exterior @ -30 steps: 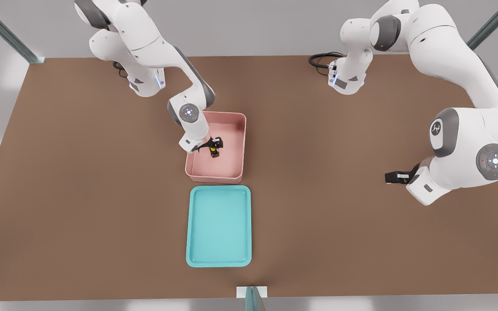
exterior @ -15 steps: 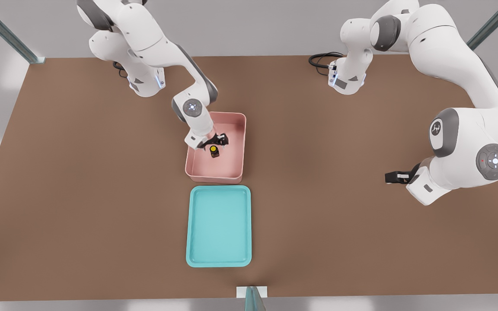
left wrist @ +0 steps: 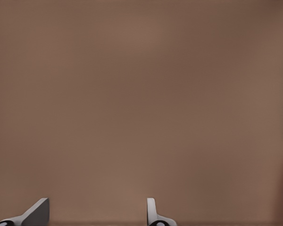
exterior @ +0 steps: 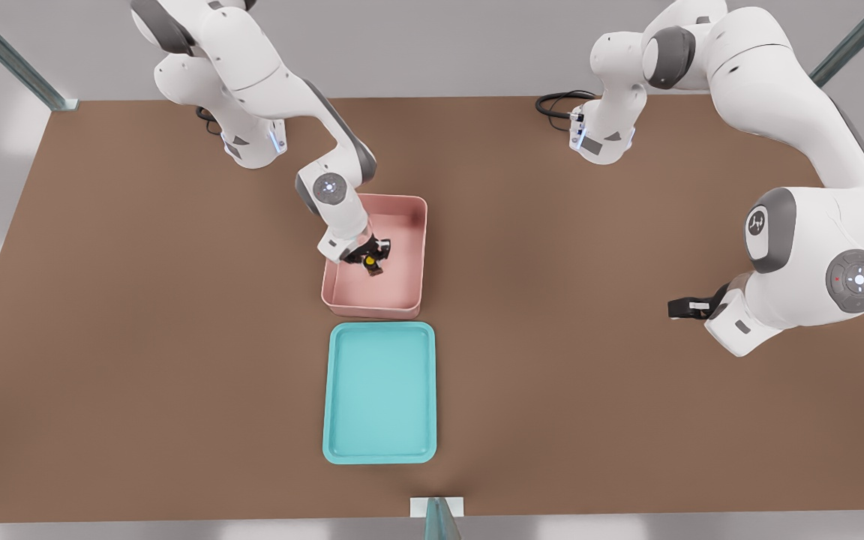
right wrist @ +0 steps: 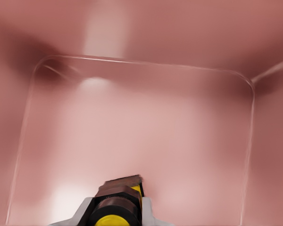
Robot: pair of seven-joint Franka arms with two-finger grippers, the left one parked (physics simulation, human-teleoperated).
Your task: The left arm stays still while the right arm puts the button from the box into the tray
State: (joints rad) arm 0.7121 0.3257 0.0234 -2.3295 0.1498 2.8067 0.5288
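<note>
So the button [exterior: 370, 262] is the tiny dark stub with the yellow top, and we can see it sitting inside the box [exterior: 411, 292], roughly mid-floor and a bit toward the front view's left wall. In the right wrist view the button [right wrist: 117, 203] shows up really close, dark hex-ish body with the yellow cap at the edge of the picture, and the gripper's pale fingertips [right wrist: 85, 211] sit tight against it on either side, so we'd say the gripper [exterior: 370, 255] is clamped on the button down inside the box. Whether the button is touching the box floor or lifted a hair off it, we can't tell. The box [right wrist: 141, 70] fills that whole wrist view: pink floor, rounded corners, tall walls going up. Moving outward, the right arm [exterior: 267, 82] reaches in from the back of the table on the front view's left, its glowing wrist disc just above the box's far left corner. The tray [exterior: 338, 390] lies just in front of the box, nearly lined up with it, with a thin strip of brown table [exterior: 139, 337] between them.
</note>
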